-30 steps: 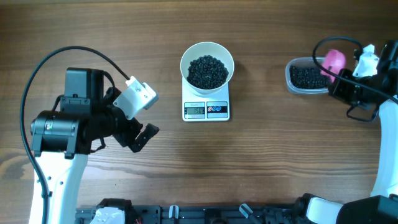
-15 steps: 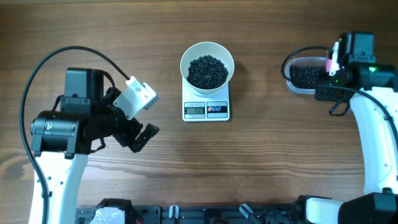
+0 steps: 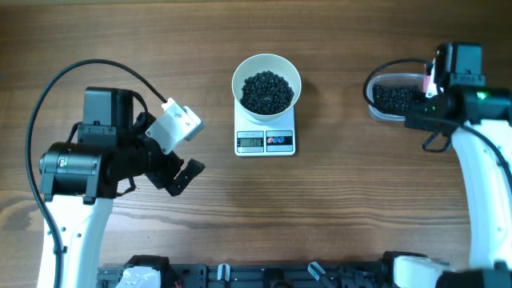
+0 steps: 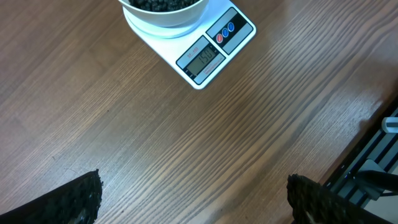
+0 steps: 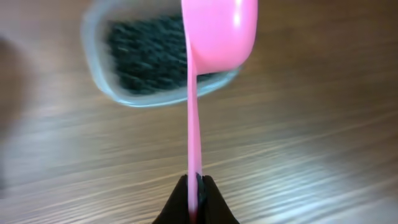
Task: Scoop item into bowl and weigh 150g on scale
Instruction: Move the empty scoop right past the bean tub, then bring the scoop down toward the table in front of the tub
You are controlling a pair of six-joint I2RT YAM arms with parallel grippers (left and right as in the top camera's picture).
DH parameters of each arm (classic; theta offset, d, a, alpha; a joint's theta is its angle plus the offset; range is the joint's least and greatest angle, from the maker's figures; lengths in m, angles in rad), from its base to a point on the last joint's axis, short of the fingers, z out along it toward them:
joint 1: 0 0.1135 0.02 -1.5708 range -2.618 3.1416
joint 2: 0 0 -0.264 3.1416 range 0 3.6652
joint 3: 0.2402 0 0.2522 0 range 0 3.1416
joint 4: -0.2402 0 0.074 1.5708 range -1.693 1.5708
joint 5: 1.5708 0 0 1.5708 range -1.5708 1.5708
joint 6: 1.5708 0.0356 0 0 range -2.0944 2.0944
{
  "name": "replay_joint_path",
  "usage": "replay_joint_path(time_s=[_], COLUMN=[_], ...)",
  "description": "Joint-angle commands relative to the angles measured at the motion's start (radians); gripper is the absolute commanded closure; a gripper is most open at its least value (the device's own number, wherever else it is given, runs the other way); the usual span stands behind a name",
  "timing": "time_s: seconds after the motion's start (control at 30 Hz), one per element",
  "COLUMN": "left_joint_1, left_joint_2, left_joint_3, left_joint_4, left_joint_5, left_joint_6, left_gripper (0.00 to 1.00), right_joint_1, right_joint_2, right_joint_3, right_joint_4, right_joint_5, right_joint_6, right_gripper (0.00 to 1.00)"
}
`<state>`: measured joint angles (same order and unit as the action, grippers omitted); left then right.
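Right gripper (image 5: 194,200) is clamped fully shut on the tail end of a pink plastic scoop's (image 5: 219,31) thin handle, with the cup hanging over the near rim of the clear rounded plastic tub (image 3: 392,98). I can't tell if any beans are in the cup. Left gripper (image 4: 193,193) is wide open and holds nothing, parked well above the brown wooden table (image 3: 360,200), well left of the work. The glossy black beans (image 3: 266,92) sit heaped in the round white bowl (image 3: 266,68), which is centred on the small white rectangular digital scale (image 3: 266,142). The rest of the stock is in the tub. The grey LCD (image 4: 201,60) looks like it reads 150, though the digits are small, so I judge the weighing is essentially done. Risks from here: the pinch is at the very end of a long, thin handle, so the scoop could pivot or slip out on a fast move. The cup could clip the tub's rim and shove or tip it, scattering beans. Anything left in the cup that lands in the bowl overshoots the target. A knock on the scale from either arm would upset the reading.
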<state>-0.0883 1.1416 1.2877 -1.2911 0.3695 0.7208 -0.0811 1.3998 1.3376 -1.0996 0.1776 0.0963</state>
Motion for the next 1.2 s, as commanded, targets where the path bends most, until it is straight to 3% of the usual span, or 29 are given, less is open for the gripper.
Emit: replay_joint_path(time_s=[0.0,0.2,0.37,0.57,0.73,0.9,1.03,1.17], left_joint_1=[0.008,0.008,0.008,0.008,0.008,0.008,0.008,0.008], left_joint_2=[-0.009,-0.009,-0.009,-0.009,-0.009,-0.009,-0.009,-0.009], left_joint_3=[0.006,0.006,0.006,0.006,0.006,0.006,0.006,0.006], left_joint_4=[0.0,0.0,0.0,0.0,0.0,0.0,0.0,0.0], left_joint_5=[0.023,0.023,0.023,0.023,0.023,0.023,0.023,0.023], left_joint_6=[-0.003,-0.003,-0.003,-0.003,-0.002,-0.003,-0.003,-0.003], left_gripper=[0.0,0.0,0.0,0.0,0.0,0.0,0.0,0.0], right_joint_1=[0.002,0.002,0.002,0.002,0.002,0.003,0.003,0.003], right_joint_2=[-0.14,-0.351,-0.559,-0.761,-0.835,-0.83,-0.827,-0.827], right_joint_3=[0.035,0.035,0.024,-0.094,-0.336,-0.599,-0.785,-0.93], right_joint_4=[-0.028,-0.131,-0.287,-0.343,-0.22,0.146,0.346,0.468], right_joint_5=[-0.235,-0.395,-0.406,-0.455,-0.591,-0.783,-0.795,-0.855], right_joint_6=[0.207,0.418,0.579,0.673,0.694,0.649,0.809,0.847], right_gripper=[0.96,0.96,0.96,0.96,0.96,0.96,0.96,0.96])
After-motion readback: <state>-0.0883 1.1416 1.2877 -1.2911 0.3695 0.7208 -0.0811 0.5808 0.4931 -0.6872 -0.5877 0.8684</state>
